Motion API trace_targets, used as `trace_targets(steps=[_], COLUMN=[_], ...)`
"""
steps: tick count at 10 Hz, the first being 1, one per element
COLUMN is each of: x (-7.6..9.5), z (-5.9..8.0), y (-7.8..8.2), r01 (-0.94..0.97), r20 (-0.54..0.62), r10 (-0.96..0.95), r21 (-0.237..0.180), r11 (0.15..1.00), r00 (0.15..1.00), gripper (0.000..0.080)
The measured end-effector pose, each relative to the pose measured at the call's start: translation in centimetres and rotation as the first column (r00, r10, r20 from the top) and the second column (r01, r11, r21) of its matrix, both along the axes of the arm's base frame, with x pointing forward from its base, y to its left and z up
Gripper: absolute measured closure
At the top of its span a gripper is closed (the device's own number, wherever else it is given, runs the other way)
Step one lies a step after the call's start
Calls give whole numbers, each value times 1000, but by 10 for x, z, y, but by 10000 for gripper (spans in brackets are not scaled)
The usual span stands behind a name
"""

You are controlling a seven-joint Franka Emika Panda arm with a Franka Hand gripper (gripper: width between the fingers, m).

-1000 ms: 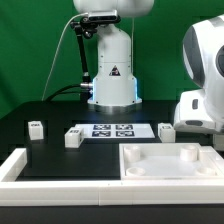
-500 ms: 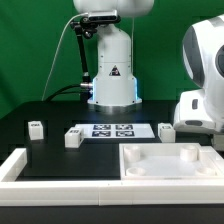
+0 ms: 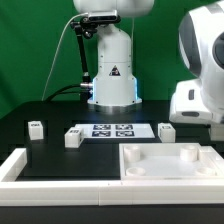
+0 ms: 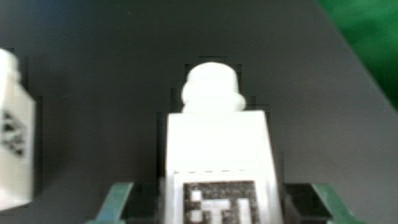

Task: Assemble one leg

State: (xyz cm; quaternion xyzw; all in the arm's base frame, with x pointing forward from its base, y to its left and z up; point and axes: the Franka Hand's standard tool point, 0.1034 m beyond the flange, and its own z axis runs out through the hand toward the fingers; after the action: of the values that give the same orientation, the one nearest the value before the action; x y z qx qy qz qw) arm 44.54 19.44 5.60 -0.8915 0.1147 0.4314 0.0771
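Observation:
In the wrist view a leg (image 4: 221, 140), a short white post with a rounded peg end and a black-and-white tag, is held between my gripper's (image 4: 219, 206) green fingers (image 4: 121, 202). The jaws are closed on it. A second white leg (image 4: 15, 130) lies beside it. In the exterior view four legs show: one (image 3: 36, 128) at the left, one (image 3: 72, 138) by the marker board, one (image 3: 166, 131) at the right, and the held one partly, at the right edge. The gripper itself is out of sight there, behind the arm's white body (image 3: 200, 95).
The marker board (image 3: 112, 130) lies in front of the robot base (image 3: 112, 80). The large white tray-like part (image 3: 170, 172) with raised rims sits at the front right. A white rail (image 3: 20, 165) borders the front left of the table.
In the exterior view the arm's white body at the right has shifted upward and slightly left. The other three legs, marker board and tray-like part have not moved.

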Motion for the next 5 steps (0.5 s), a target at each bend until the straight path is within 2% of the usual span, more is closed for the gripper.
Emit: trace_targets(steps=[1, 2, 3, 5], x=[7, 7, 7, 26], z=[10, 18, 13, 10], y=[-4, -6, -5, 1], r01=[10, 8, 10, 44], r20=[17, 5, 11, 221], r10=[-10, -8, -10, -38], r21=[1, 3, 0, -22], r11=[1000, 1000, 1000, 999], r00=[1000, 1000, 1000, 974], gripper=[511, 510, 509, 509])
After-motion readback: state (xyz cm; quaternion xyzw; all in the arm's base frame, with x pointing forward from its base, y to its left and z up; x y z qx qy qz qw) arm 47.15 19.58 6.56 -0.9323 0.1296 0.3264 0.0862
